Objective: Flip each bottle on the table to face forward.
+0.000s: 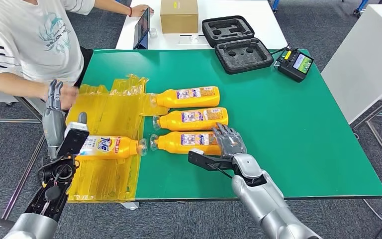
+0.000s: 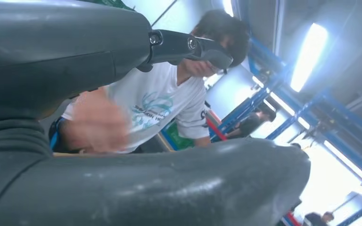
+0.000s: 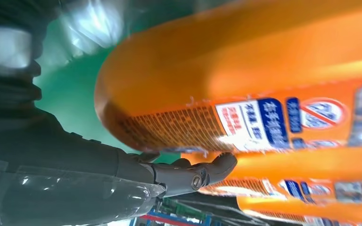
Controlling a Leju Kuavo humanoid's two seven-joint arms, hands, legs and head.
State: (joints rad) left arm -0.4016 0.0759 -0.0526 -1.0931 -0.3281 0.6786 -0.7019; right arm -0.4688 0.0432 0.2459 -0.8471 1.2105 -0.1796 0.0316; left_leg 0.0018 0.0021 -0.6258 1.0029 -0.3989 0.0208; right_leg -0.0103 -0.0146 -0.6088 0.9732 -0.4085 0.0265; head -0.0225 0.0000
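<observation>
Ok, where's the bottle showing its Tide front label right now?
In the head view, the Tide-label bottle lies on the yellow plastic sheet at the table's left, beside the left hand.

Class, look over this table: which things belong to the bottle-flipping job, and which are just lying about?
Part of the job:
- three orange bottles on the green table, back labels up
- Tide bottle on the yellow sheet
- right hand, at the nearest bottle
- left hand

Just lying about:
- cardboard box
- open foam case
- handheld controller
- tablet
</observation>
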